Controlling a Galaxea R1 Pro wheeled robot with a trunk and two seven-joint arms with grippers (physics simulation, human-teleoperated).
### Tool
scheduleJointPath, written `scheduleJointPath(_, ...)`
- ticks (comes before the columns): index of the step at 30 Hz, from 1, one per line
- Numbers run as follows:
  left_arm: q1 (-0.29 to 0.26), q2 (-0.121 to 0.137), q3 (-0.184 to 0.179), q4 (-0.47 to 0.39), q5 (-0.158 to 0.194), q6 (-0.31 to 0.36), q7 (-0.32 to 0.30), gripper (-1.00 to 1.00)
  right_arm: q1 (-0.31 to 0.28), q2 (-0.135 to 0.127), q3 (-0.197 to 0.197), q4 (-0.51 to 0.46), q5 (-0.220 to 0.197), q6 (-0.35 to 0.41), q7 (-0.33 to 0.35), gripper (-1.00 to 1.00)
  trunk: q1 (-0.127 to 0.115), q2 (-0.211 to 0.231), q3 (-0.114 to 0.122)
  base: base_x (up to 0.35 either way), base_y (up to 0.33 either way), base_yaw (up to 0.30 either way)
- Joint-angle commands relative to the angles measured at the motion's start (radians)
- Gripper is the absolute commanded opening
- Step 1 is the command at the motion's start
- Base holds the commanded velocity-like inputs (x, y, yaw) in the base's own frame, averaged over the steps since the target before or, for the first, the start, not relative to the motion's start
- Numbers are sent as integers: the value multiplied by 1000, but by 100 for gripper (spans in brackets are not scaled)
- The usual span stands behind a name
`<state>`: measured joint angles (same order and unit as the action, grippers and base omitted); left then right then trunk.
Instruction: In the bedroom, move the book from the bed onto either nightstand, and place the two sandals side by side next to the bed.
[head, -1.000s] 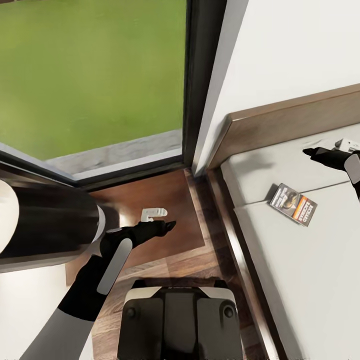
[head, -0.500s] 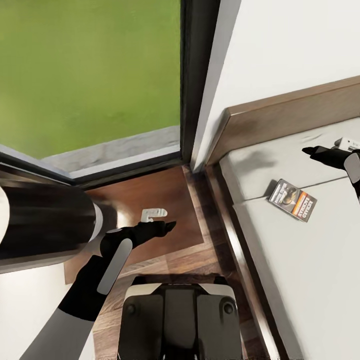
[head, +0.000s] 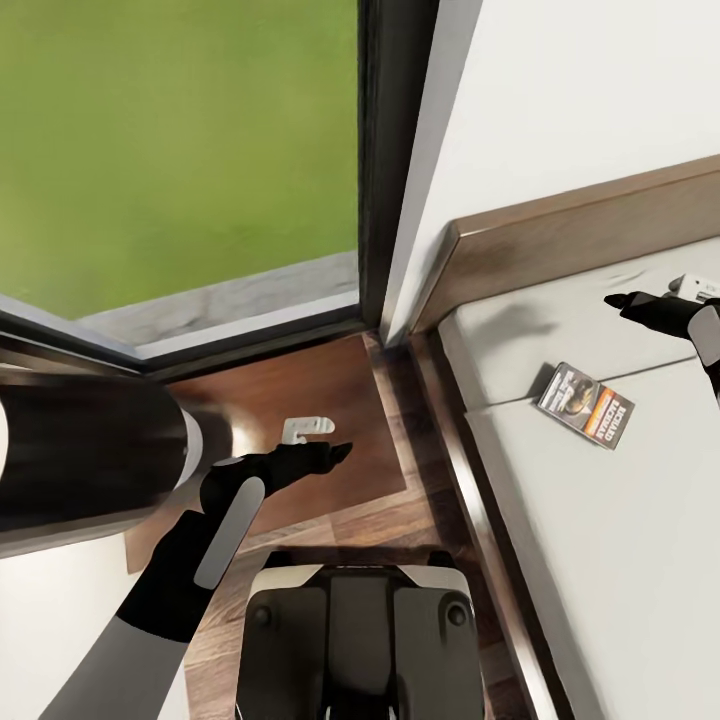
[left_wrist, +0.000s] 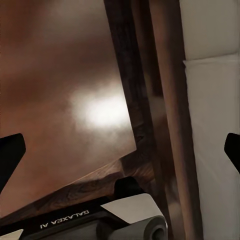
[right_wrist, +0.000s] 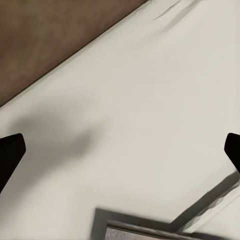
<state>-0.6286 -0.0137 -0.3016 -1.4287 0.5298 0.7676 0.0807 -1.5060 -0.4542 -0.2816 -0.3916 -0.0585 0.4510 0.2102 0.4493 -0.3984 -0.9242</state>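
Observation:
The book (head: 585, 405) lies flat on the bed's pale mattress (head: 620, 560), close to the brown headboard (head: 580, 235). My right gripper (head: 640, 298) hovers over the mattress just beyond the book, apart from it. The right wrist view shows this gripper (right_wrist: 120, 150) open, with the book's edge (right_wrist: 150, 232) below it. My left gripper (head: 335, 440) hangs above the reddish-brown nightstand (head: 330, 385) beside the bed. In the left wrist view it (left_wrist: 120, 150) is open and empty over the nightstand top (left_wrist: 60, 75). The sandals are out of view.
A tall dark-framed window (head: 180, 140) with green outside stands behind the nightstand. A white wall (head: 560, 90) rises behind the headboard. A narrow strip of plank floor (head: 440, 520) separates nightstand and bed. My base (head: 360, 640) sits right before the nightstand.
The whole picture has shifted slightly leftward, so the camera moved. Both arms hold the same pose and the book lies where it was.

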Motion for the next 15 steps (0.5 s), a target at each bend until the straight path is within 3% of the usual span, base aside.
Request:
scheduleJointPath(1,-1,0,0,-1,10,4,8,100,0,0,-4,-1,-6,7,2,100,1,-2,-1,21,-5,0)
scheduleJointPath(15,-1,0,-1,0,9,4,10,100,0,0,-2,-1,-6,9,3,100,1,-2,-1,18,-21,0)
